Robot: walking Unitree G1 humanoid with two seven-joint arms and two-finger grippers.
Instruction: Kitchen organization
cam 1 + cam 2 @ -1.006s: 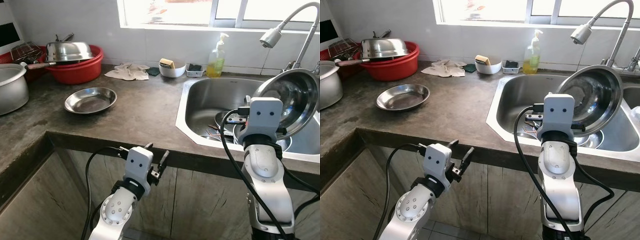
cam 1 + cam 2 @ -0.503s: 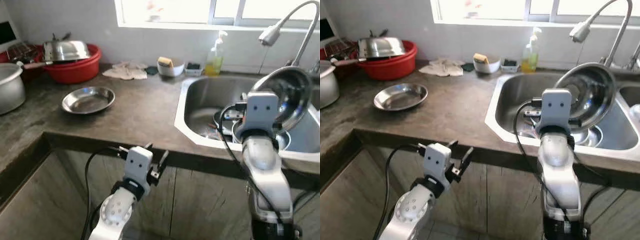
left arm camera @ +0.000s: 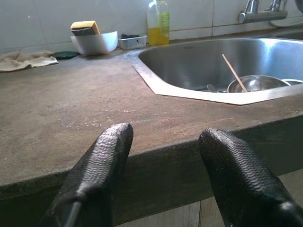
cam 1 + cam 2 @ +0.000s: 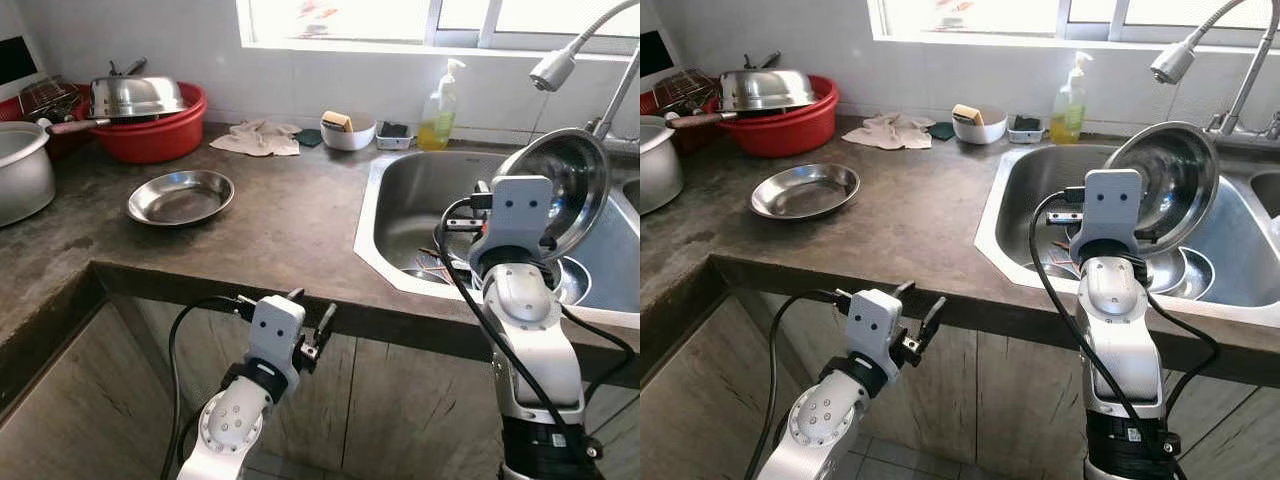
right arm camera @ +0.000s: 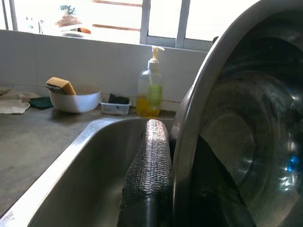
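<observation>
One bowl was up in my right gripper, fingers clamped across its rim, one black finger on the outside and the other inside. It hung tilted on edge above the sink, hollow facing me, with more bowls and some utensils lying in the basin below. Over the last second the bowl had barely shifted against the wrist; it was mostly my head view that swung and blurred, then settled. I read that as the lift being finished and the carry about to start.

My left gripper sat low by the counter edge, jaws apart and empty, just below the lip.

Out on the counter a shallow steel dish lay by itself, well apart from the sink, and I judged that the likely place to stack. A red basin with a steel lid stood behind it.

The grip was on a thin wet-looking rim, so I reckoned a slip was possible while swinging left.
</observation>
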